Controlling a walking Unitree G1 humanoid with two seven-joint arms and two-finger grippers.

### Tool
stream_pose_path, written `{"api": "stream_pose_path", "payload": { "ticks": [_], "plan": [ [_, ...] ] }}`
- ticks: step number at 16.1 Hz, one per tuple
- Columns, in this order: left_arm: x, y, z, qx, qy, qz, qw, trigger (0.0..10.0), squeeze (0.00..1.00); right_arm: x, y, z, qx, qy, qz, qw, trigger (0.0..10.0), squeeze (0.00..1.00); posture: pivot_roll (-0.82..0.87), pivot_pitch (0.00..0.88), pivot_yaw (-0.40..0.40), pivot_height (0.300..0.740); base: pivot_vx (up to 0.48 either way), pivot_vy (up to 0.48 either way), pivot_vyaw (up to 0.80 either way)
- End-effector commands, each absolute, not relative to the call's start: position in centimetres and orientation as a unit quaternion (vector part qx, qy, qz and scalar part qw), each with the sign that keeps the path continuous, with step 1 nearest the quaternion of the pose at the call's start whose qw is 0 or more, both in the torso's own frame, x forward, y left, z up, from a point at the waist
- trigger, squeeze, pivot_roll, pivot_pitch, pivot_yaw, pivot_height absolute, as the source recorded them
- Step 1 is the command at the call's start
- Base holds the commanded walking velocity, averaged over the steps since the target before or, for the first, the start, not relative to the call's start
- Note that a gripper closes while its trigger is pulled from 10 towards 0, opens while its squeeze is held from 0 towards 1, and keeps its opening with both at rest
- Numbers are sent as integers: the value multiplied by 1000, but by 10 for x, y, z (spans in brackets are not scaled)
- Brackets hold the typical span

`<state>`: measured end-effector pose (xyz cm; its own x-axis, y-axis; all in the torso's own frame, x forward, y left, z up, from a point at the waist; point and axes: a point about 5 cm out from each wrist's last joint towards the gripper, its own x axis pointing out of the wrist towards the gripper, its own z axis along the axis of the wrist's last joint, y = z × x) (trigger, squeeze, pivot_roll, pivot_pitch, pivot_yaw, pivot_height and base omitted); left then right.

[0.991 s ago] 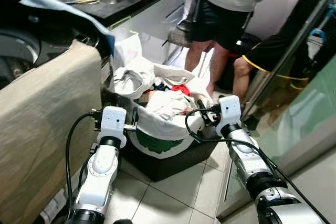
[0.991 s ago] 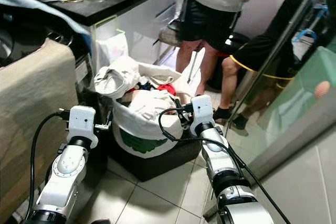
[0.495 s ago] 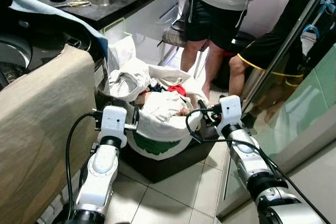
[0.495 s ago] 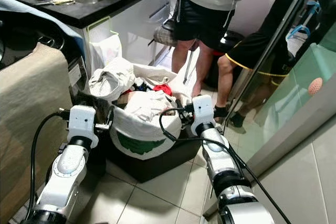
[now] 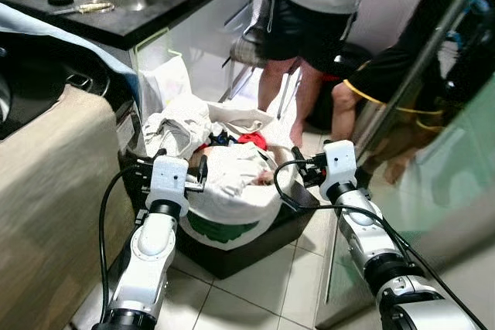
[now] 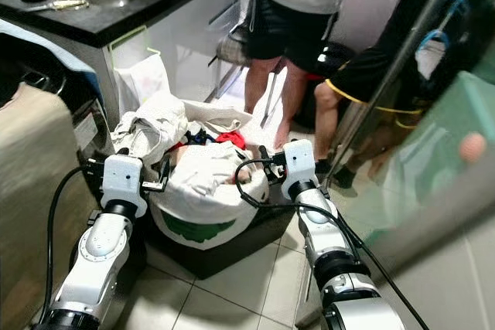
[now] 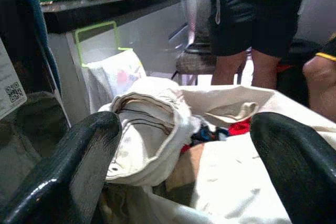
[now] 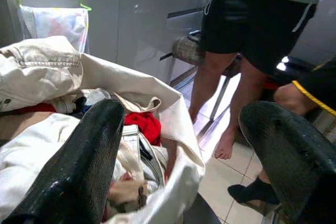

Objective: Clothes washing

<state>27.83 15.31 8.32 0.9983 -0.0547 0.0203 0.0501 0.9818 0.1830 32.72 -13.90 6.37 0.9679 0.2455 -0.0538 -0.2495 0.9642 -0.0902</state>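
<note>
A black laundry basket (image 5: 232, 249), lined with a white bag (image 5: 224, 214) bearing a green mark, stands on the tiled floor just in front of me. It is heaped with clothes: a cream denim garment (image 5: 179, 125) at the back left, a white garment (image 5: 240, 169) on top, and a red piece (image 5: 251, 139) behind. My left gripper (image 7: 186, 127) hovers open at the basket's near left rim, holding nothing. At the near right rim my right gripper (image 8: 184, 113) is also open and holds nothing.
The washing machine (image 5: 46, 191), draped in beige cloth, is close on my left, beside a black counter with a sink (image 5: 116, 1). A white bag on a green frame (image 5: 174, 83) hangs behind the basket. Two people (image 5: 309, 28) (image 5: 387, 83) are beyond it. A glass door (image 5: 433, 160) bounds the right.
The camera has swung, so the washing machine slides left and the basket shifts slightly left. Both arms have moved a little, staying at the basket's rim, fingers still open.
</note>
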Motion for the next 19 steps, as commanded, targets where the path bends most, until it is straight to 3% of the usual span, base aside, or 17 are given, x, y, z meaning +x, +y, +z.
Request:
{"api": "stream_pose_path", "payload": {
  "ticks": [1,14,19],
  "plan": [
    [279,150,85,88,-16,-30,996,10000,0,330,-144,67,-51,16,118,992,10000,0,144,0,-110,740,289,0,0],
    [287,151,93,115,-4,-34,993,10000,0,330,-146,65,-46,27,113,992,10000,0,140,0,-101,740,44,0,0],
    [306,176,88,162,47,-20,985,10000,0,328,-139,64,-49,23,125,991,10000,0,138,0,-101,740,0,0,0]
  ]
}}
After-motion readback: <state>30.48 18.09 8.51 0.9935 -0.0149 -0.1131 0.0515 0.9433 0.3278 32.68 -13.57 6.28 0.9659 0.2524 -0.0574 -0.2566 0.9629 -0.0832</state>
